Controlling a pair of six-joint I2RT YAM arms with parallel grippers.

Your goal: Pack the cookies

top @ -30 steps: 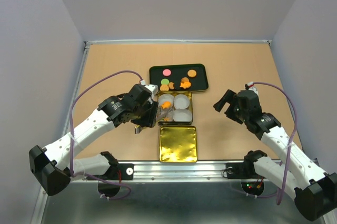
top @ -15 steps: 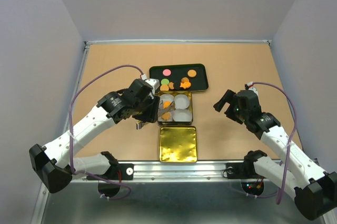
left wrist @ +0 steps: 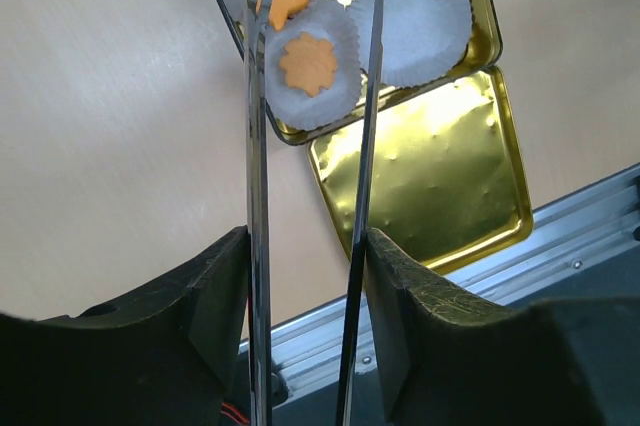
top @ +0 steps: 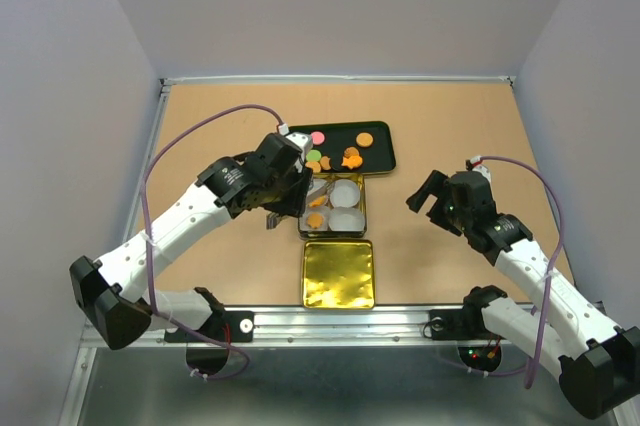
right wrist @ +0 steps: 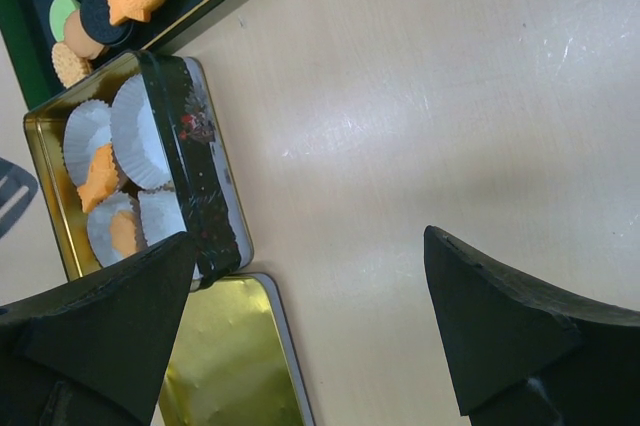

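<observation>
Centre: tray (top: pixel 380 152), tin (top: pixel 364 212) and lid (top: pixel 338 274) are packed in a row far to near, no lane between them.
Over tin: left fingers (left wrist: pixel 258 146), spread apart, block the left cups; the right cups are free from above.
Right: bare tabletop (top: pixel 450 126) between the tin and the wide-spread right fingers (right wrist: pixel 500 336), passable.
Left: cable (top: pixel 190 143) arches over bare tabletop.
Edges: walls (top: pixel 60 96) hem three sides.
</observation>
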